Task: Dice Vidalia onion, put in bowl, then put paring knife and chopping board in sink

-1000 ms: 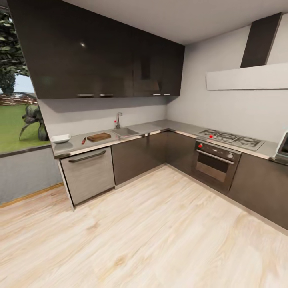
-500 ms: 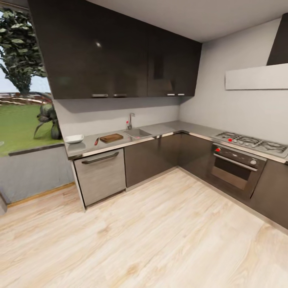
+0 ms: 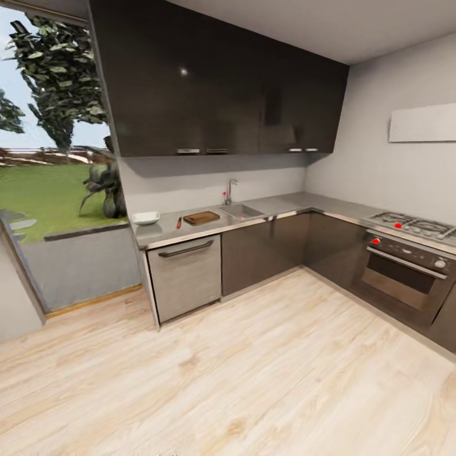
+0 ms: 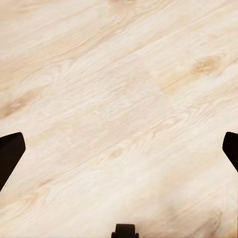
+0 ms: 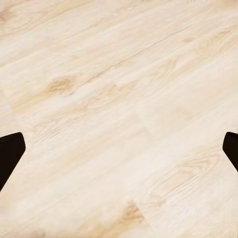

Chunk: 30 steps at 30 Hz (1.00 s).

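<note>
Across the kitchen, the grey countertop [image 3: 166, 231] carries a white bowl [image 3: 146, 218], a red-handled paring knife [image 3: 179, 222] and a brown chopping board [image 3: 201, 217] in a row. Right of the board lies the steel sink [image 3: 242, 211] with its tap [image 3: 228, 190]. The Vidalia onion is hidden from here. In the left wrist view my left gripper [image 4: 119, 151] is open over bare wood floor, its dark fingertips [image 4: 10, 154] wide apart. My right gripper [image 5: 119, 151] is likewise open above the floor, holding nothing.
A steel-fronted dishwasher [image 3: 185, 277] sits under the counter. The oven [image 3: 405, 275] and gas hob [image 3: 415, 225] stand along the right wall. Dark wall cabinets [image 3: 215, 88] hang above. A floor-length window opening [image 3: 63, 190] lies at the left. Light wood floor [image 3: 253, 373] stretches between me and the counter.
The whole view has swung left: counter, sink and oven have shifted rightward in the picture and more of the garden window shows. Nothing on the counter has moved.
</note>
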Available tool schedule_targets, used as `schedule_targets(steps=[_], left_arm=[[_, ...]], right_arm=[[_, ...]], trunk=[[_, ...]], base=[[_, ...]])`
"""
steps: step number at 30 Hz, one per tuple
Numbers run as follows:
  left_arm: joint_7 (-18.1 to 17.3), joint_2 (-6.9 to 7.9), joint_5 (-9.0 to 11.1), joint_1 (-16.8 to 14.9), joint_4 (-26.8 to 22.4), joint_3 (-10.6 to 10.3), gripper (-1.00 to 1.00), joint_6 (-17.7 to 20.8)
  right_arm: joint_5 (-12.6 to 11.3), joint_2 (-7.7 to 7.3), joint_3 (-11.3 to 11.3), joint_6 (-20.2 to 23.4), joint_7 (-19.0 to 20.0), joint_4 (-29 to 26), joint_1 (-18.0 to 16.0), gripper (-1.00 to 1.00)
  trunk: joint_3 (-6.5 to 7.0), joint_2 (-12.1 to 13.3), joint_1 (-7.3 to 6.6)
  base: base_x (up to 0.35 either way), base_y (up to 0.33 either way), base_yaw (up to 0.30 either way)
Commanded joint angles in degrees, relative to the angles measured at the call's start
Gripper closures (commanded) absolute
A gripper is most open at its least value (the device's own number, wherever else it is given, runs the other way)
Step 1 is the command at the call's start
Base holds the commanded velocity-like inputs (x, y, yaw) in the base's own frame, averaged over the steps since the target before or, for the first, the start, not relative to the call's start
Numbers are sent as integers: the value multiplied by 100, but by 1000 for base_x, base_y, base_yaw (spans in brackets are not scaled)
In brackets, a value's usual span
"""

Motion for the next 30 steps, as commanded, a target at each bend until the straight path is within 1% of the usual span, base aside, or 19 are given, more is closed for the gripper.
schedule_targets(steps=[1,9,16,24,30], left_arm=[[2,0,4,1,-5,0,-100,-8],[2,-1,4,1,-5,0,-100,-8],[2,-1,4,1,-5,0,-100,-8],[2,-1,4,1,-5,0,-100,-8],[2,-1,4,1,-5,1,-100,-8]], right_arm=[[3,0,1,-12,-15,-3,0,-100],[-1,0,1,-12,-12,-2,0,-100],[1,0,1,-12,-13,2,0,-100],[1,0,1,-12,-14,0,0,-100],[3,0,8,-12,-15,3,0,-100]], trunk=[[-6,-5,1],[-6,-5,1],[-6,-5,1],[-6,-5,1],[-6,-5,1]], base=[[0,281,111],[30,281,26],[184,197,1],[234,28,7],[250,-129,178]])
